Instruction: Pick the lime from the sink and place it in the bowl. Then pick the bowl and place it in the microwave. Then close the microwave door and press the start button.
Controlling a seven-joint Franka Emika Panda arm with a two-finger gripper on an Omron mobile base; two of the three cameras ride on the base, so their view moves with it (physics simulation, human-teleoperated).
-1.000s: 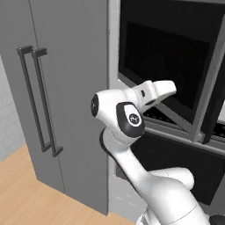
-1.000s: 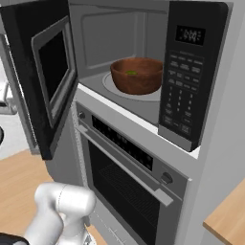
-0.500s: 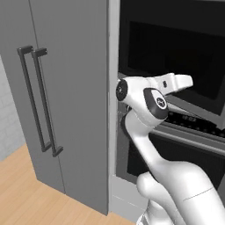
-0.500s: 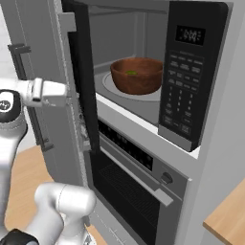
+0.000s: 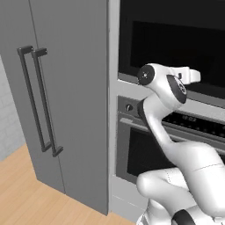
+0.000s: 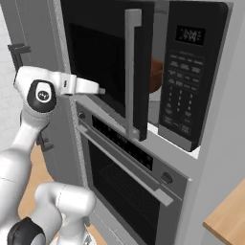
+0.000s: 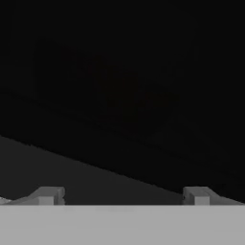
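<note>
1 microwave door [image 6: 107,67], nearly closed: in the right base view we see it standing a little out from the microwave [image 6: 191,76], with 1 grey vertical bar down its free edge and a narrow gap beside the control panel. 1 bowl [image 6: 156,75] shows through that gap as a reddish-brown sliver inside the cavity; we cannot see the lime. 1 gripper [image 6: 98,89] sits against the outer face of the door near its lower edge; in the left base view the gripper [image 5: 193,75] lies against the dark glass. In the hand view we get 2 fingertips [image 7: 48,195] set wide apart at the bottom with nothing between them, facing the black panel up close. 1 oven [image 6: 129,191] sits below the microwave, with 1 control strip and 2 knobs we can count across the 2 base views. 1 tall grey cabinet [image 5: 66,96] stands to the left with 2 dark vertical handles [image 5: 39,101] side by side. Wood floor [image 5: 26,197] is below.
</note>
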